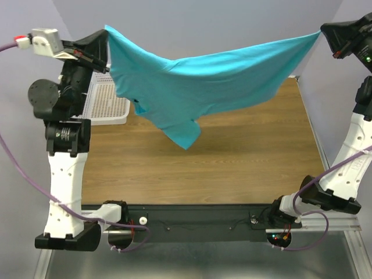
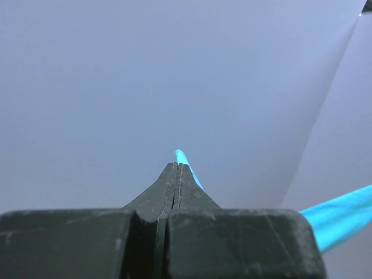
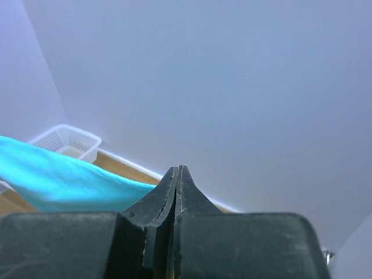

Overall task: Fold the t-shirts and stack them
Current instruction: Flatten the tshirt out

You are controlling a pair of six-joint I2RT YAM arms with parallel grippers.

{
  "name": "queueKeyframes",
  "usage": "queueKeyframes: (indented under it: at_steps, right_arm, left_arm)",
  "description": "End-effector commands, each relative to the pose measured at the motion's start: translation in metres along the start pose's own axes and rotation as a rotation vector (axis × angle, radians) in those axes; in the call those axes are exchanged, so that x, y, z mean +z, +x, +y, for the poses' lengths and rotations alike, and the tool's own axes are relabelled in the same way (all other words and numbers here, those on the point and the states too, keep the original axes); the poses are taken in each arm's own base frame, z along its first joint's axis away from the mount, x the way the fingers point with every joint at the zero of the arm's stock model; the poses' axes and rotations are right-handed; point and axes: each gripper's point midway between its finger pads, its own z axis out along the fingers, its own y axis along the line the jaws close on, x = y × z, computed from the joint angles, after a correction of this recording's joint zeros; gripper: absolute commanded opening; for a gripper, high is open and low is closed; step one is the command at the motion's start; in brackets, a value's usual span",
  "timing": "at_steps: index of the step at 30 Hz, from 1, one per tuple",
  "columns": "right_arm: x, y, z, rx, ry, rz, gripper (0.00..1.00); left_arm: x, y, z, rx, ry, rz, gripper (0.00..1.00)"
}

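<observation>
The turquoise-blue t-shirt (image 1: 197, 87) hangs stretched in the air above the wooden table, sagging in the middle with a fold drooping low. My left gripper (image 1: 106, 29) is shut on its upper left corner; in the left wrist view (image 2: 176, 165) a sliver of the shirt (image 2: 185, 160) pokes past the closed tips and more of it shows lower right. My right gripper (image 1: 321, 32) is shut on the shirt's far right corner; in the right wrist view (image 3: 178, 168) its jaws are pressed together and the shirt (image 3: 64, 180) trails off to the left.
A white mesh basket (image 1: 107, 104) stands at the table's back left, partly behind the shirt, and shows in the right wrist view (image 3: 67, 141). The wooden table (image 1: 232, 157) lies below. Grey walls enclose the back and sides.
</observation>
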Motion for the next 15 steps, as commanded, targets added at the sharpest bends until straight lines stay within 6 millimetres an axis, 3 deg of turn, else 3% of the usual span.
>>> queueKeyframes:
  at_steps: [1, 8, 12, 15]
  right_arm:
    - [-0.023, -0.063, 0.039, -0.062, -0.014, -0.129, 0.00]
    - [-0.056, -0.117, 0.073, -0.179, 0.054, -0.258, 0.01]
    - [-0.073, -0.127, 0.073, -0.227, 0.151, -0.284, 0.01]
    - [-0.076, -0.122, 0.062, -0.231, 0.217, -0.269, 0.01]
  left_arm:
    - [-0.026, -0.105, -0.032, 0.045, 0.020, -0.278, 0.00]
    - [-0.063, -0.175, -0.064, 0.064, 0.057, -0.441, 0.00]
    - [-0.074, -0.192, -0.072, 0.059, 0.063, -0.480, 0.00]
    - [-0.074, -0.192, -0.070, 0.053, 0.059, -0.483, 0.00]
